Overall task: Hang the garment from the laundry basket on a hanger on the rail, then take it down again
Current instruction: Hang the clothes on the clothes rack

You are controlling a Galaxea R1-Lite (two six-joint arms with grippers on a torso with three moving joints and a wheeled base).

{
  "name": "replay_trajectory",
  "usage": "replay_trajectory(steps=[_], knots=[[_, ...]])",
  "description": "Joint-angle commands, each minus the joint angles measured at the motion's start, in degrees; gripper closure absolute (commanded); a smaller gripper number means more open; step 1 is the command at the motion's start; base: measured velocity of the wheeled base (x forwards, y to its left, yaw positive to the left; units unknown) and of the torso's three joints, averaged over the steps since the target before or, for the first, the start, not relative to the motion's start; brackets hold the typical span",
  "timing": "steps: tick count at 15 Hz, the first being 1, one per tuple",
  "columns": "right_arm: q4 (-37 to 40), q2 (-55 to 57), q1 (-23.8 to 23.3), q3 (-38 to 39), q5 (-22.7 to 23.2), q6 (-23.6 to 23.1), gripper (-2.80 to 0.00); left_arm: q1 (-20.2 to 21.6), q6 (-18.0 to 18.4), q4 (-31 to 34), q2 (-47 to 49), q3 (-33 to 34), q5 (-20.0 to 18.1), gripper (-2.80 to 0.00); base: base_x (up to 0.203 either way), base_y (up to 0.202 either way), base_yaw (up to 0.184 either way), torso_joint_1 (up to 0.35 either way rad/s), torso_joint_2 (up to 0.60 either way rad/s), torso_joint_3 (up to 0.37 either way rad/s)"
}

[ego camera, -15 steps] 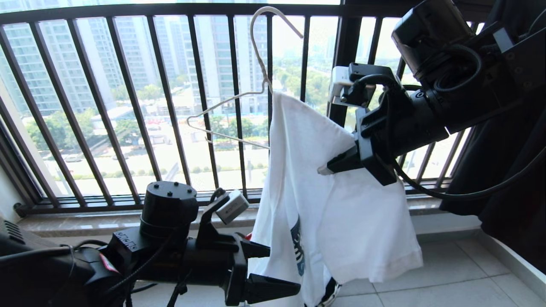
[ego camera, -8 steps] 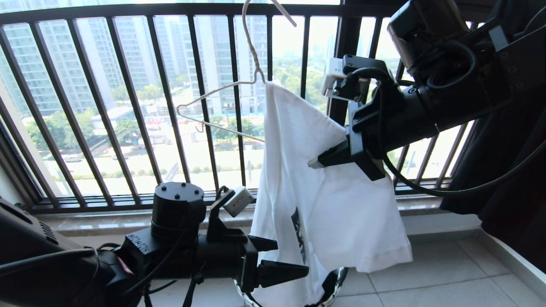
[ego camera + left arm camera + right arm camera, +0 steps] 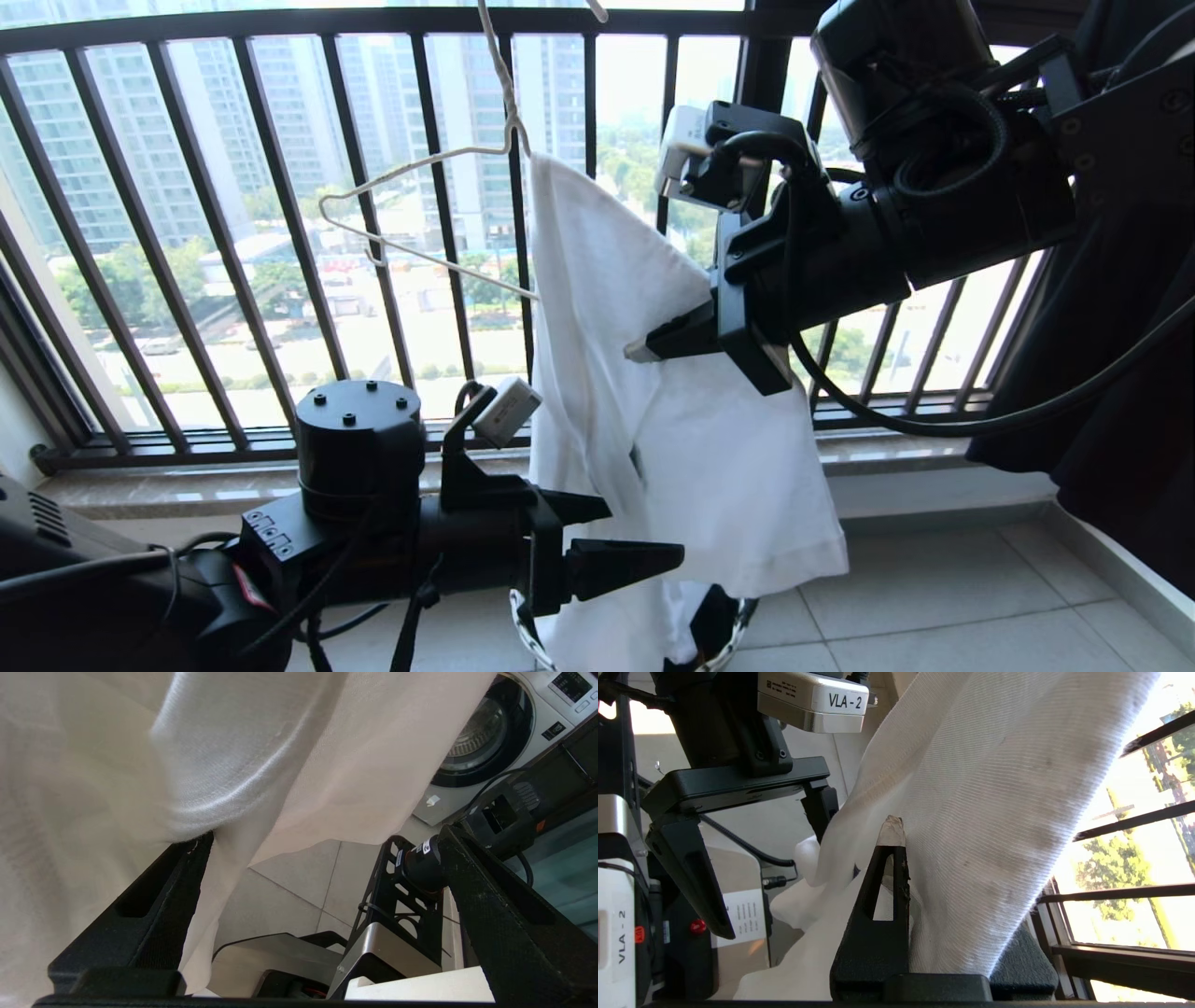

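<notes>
T-shirt (image 3: 672, 439) update: the white tee is up in the air, draped over one arm of a thin cream wire hanger (image 3: 425, 210), and only that one side, so the other arm of the hanger sticks out bare toward the balcony railing (image 3: 280, 233). The right pincer (image 3: 644, 350) is clamped nearly shut on the cloth around shoulder height, and from its wrist view you can see fabric pinched right at the fingertip (image 3: 891, 833). The left pincer (image 3: 625, 541) is lower down with its jaws spread wide, holding nothing, though the tee hangs against one finger (image 3: 159, 905). The hem dangles down into the laundry basket (image 3: 724, 644), whose woven rim just peeks out at the bottom of the head view. The hanger's hook runs off the top of the frame, so I can't tell whether it's on anything, and no pierced grey rail is visible. My read: the shirt is out of the basket and half on the hanger, but the second shoulder, the hanging on the rail and the whole taking-down bit are all left to do.
</notes>
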Motion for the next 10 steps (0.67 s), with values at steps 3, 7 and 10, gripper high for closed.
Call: replay_trajectory(steps=[3, 7, 10], knots=[[-2.1, 1.7, 0.6, 0.1, 0.2, 0.0, 0.00, -0.9, -0.4, -0.3, -3.4, 0.8, -0.4, -2.80, 0.000, 0.000, 0.000, 0.000, 0.00, 0.000], [-3.6, 2.3, 1.0, 0.1, 0.3, 1.4, 0.00, -1.2, -0.5, -0.3, -5.9, 1.1, -0.4, -2.80, 0.000, 0.000, 0.000, 0.000, 0.00, 0.000], [-3.6, 2.1, -0.1, 0.1, 0.1, 1.4, 0.00, -1.2, -0.7, 0.3, -7.9, 1.0, 0.0, -2.80, 0.000, 0.000, 0.000, 0.000, 0.00, 0.000]])
